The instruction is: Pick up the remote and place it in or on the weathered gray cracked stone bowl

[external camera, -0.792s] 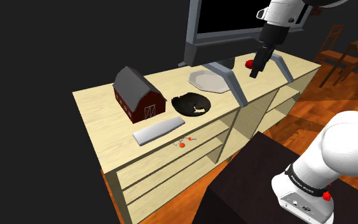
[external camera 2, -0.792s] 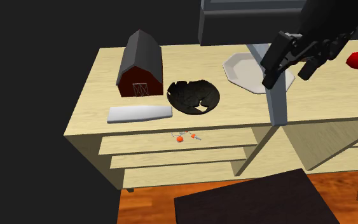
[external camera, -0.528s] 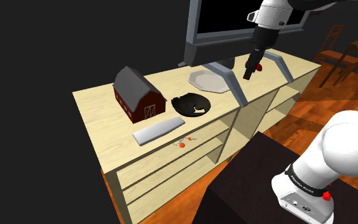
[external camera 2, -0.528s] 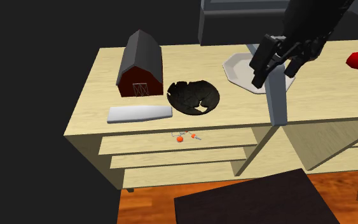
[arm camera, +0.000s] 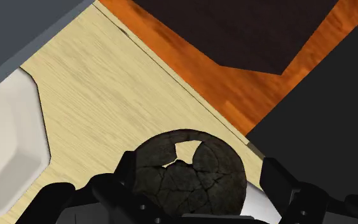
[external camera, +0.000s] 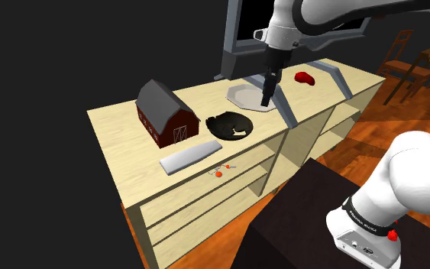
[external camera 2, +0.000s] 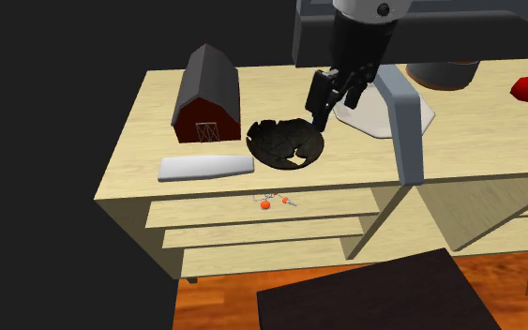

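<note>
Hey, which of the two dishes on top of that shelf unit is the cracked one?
The dark round bowl next to the red barn: its surface is cracked with a hole in it. The white plate is smooth and angular.

bowl [arm camera: 187,175]: dark, cracked, a gap in it; between the jaws;
jaws: black, apart;
plate [arm camera: 9,146]: white, near bowl;
table [arm camera: 107,95]: pale wood;
floor [arm camera: 190,57]: orange

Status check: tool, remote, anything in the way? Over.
Tool open, empty, hanging near the dark cracked bowl. Remote untouched on the cabinet top, beyond the bowl. Red barn close behind the remote.
</note>
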Action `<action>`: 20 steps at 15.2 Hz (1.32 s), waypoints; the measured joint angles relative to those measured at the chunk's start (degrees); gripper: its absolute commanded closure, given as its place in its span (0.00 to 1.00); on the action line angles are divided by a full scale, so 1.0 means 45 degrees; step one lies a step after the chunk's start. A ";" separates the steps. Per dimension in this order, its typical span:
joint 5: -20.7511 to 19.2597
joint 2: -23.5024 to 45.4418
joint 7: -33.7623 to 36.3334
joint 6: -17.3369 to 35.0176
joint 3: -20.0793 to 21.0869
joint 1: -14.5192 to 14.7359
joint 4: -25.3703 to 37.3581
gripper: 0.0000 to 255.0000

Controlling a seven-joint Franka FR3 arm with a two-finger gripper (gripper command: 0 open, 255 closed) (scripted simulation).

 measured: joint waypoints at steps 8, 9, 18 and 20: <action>0.0090 0.2943 -0.2409 0.1617 0.0669 0.1243 0.1349 0.00; 0.0087 0.3304 -0.2652 0.1791 0.0800 0.1401 0.1546 0.00; -0.0262 0.5975 -0.5002 0.3041 0.1850 0.2559 0.3032 0.00; -0.0439 0.6430 -0.5480 0.3185 0.2005 0.2732 0.3505 0.00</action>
